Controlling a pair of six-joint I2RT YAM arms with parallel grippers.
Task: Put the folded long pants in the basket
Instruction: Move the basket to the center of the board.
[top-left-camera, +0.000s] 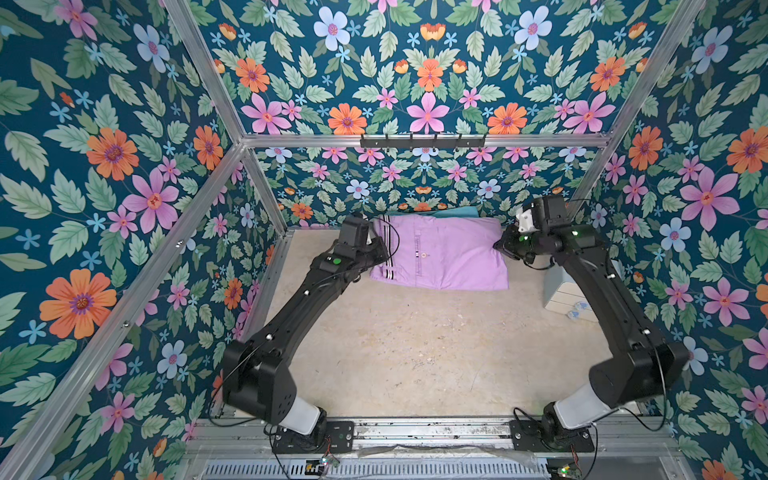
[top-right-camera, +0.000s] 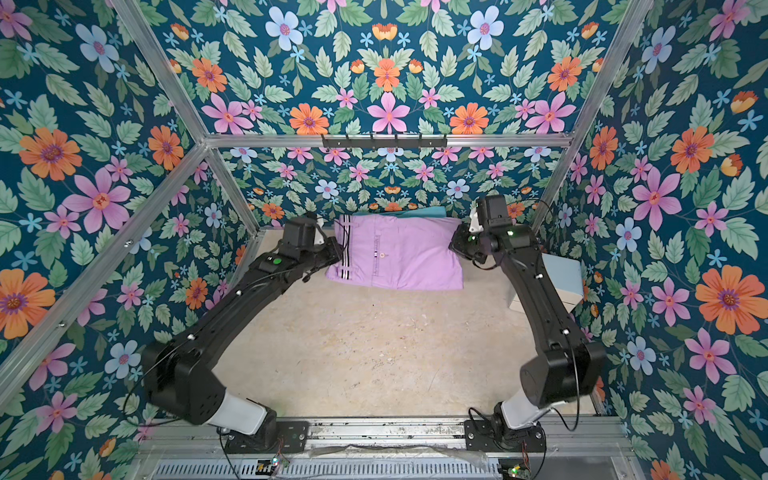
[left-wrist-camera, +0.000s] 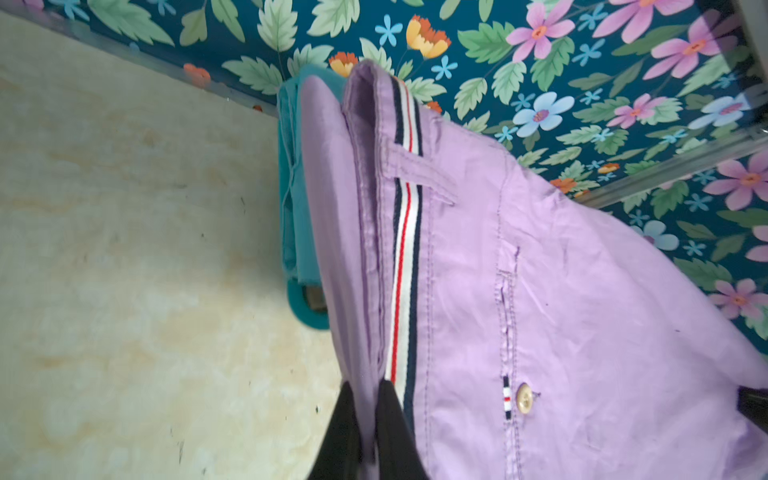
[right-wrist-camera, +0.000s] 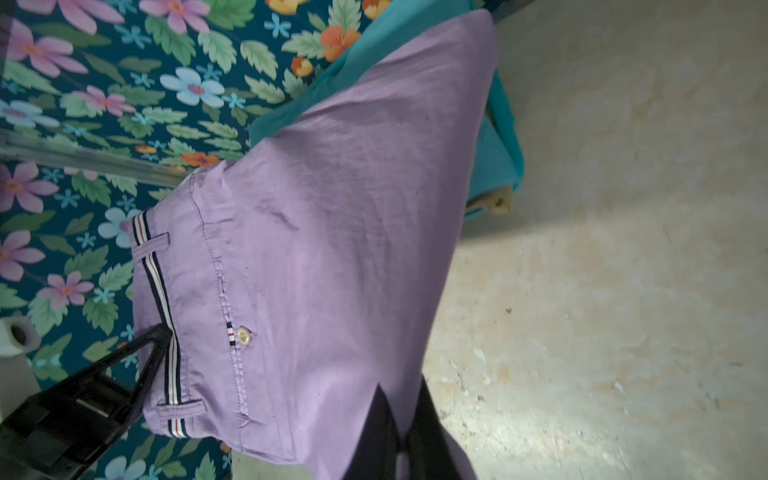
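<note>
The lilac folded long pants (top-left-camera: 440, 253) with a dark-striped waistband hang spread out, held at both ends near the back wall. My left gripper (left-wrist-camera: 368, 384) is shut on the waistband end, and my right gripper (right-wrist-camera: 401, 384) is shut on the opposite edge. Both grippers also show in a top view, the left gripper (top-right-camera: 336, 253) and the right gripper (top-right-camera: 455, 245). Behind and under the lilac pair lies a turquoise folded pair (left-wrist-camera: 293, 187). Only a bit of the teal basket's rim (left-wrist-camera: 309, 318) shows; the cloth hides the rest.
A pale-blue drawer box (top-left-camera: 565, 286) stands by the right wall, behind the right arm. A black hook rail (top-left-camera: 422, 141) is mounted on the back frame. Flowered walls close in three sides of the beige table (top-left-camera: 415, 353).
</note>
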